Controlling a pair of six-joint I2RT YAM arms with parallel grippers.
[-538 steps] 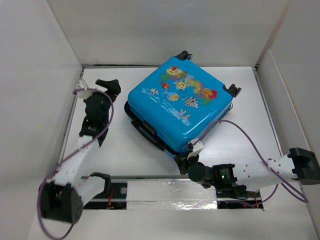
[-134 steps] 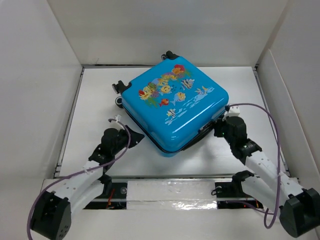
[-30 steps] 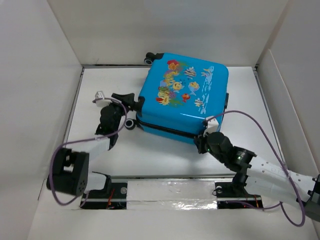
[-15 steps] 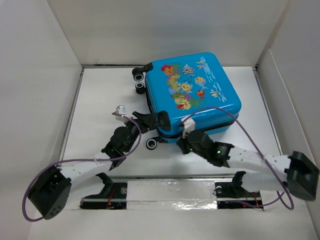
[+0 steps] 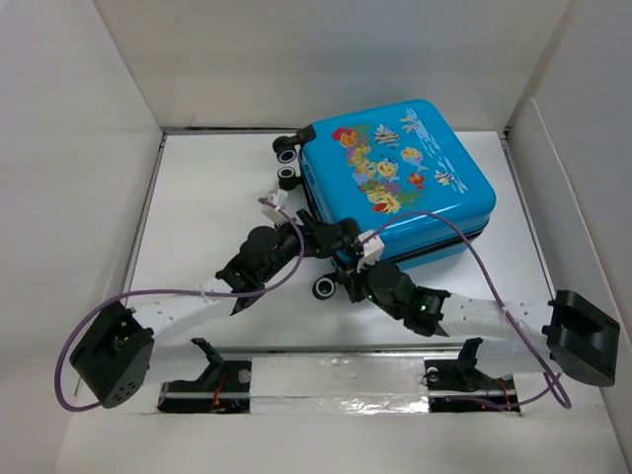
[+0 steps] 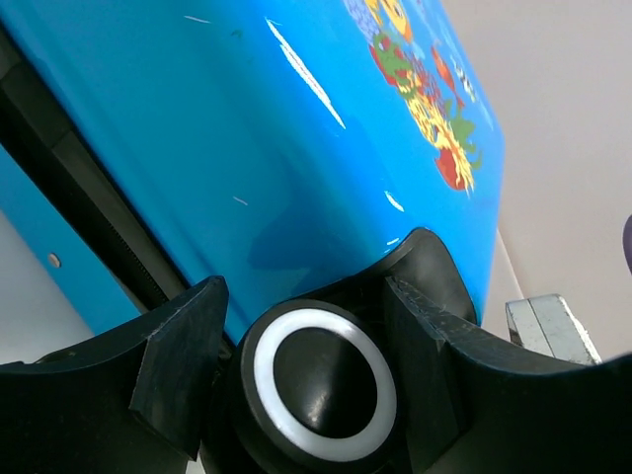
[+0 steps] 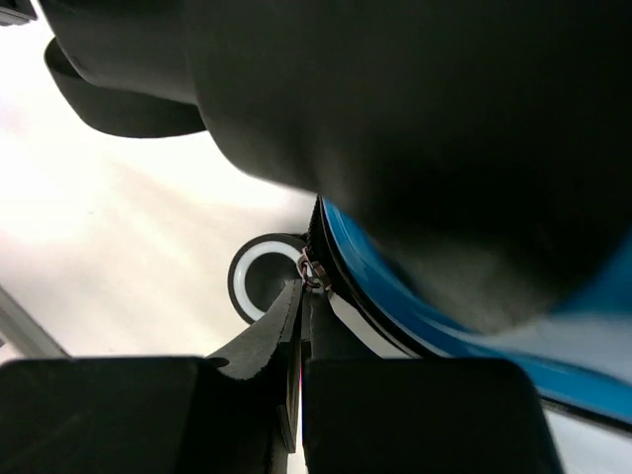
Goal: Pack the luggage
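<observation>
**Zipper pull being pinched at the near-left corner of the closed case**

The luggage (image 5: 415, 168) is lying flat and closed on the table (image 5: 207, 197), in the far right part of it. From both grippers it is lying at about 1 o'clock. Its long axis is running roughly from 8 to 2 o'clock, with the wheeled side turned to the left.

Both grippers are placed at the near-left corner. The right gripper (image 7: 299, 296) is being held nearer to the seam. Its fingers are pressed together, and the small metal zipper pull (image 7: 310, 270) seems to be pinched at their tips.

The left gripper (image 6: 316, 267) is being kept wide apart, with one wheel (image 6: 321, 385) between its fingers. Whether the wheel is being squeezed cannot be told.

Probably the zipper is to be drawn along the seam while the case is steadied.
</observation>
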